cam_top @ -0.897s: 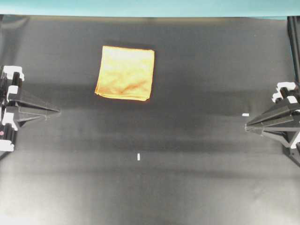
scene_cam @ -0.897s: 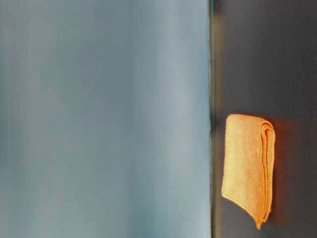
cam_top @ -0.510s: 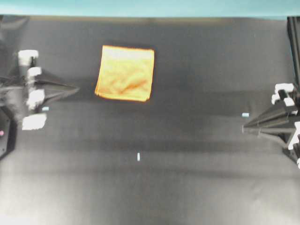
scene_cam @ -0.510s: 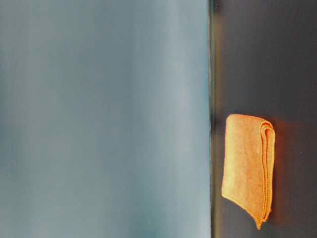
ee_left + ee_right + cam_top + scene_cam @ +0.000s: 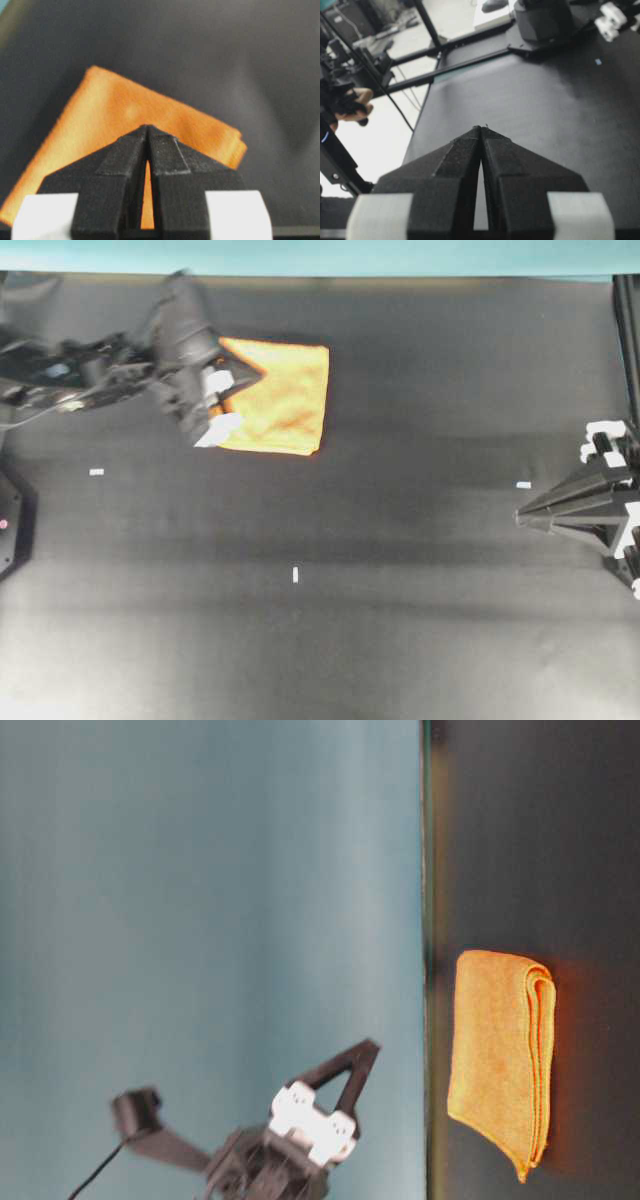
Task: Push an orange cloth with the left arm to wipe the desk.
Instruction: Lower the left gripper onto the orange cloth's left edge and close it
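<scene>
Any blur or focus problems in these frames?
Overhead: the left arm is motion-smeared; the cloth and desk stay sharp. Left wrist: the cloth looks soft, out of focus. Table-level: the image lies on its side. Right wrist: bright, washed-out background.

**Colours of the scene**

Cloth point(image 5: 285, 400): plain orange-yellow, darker in its wrinkles. Desk point(image 5: 400, 540): matte black-grey with small white tape marks point(image 5: 295, 575) and a teal edge strip point(image 5: 320, 257). Both arms point(image 5: 90, 370) point(image 5: 590, 505): black with white clips.
</scene>
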Controlling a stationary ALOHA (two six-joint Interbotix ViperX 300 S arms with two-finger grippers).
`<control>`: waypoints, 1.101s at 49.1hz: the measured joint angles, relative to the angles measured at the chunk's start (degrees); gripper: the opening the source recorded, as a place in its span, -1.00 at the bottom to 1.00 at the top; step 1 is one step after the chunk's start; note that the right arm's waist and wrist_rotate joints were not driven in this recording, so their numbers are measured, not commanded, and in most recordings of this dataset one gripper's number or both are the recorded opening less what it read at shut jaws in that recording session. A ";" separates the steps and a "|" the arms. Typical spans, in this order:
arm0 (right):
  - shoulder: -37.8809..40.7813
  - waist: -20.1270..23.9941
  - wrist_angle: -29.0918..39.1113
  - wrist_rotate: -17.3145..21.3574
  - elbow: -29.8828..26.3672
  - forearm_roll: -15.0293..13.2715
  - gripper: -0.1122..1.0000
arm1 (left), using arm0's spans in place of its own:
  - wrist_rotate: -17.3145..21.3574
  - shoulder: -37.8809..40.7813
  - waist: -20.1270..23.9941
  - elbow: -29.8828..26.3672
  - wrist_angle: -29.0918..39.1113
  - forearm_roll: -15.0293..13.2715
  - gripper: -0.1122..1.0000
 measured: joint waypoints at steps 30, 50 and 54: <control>-0.53 0.00 0.88 -0.09 0.79 0.09 -0.82 | -0.97 19.60 3.08 -5.01 -8.96 0.00 0.77; -0.88 0.00 0.88 -0.09 1.23 0.09 -0.82 | -0.79 19.42 1.23 -0.53 -9.40 0.00 0.78; -0.88 0.00 0.88 0.00 1.23 0.09 -0.82 | -0.44 18.90 0.26 0.62 -9.40 0.00 0.78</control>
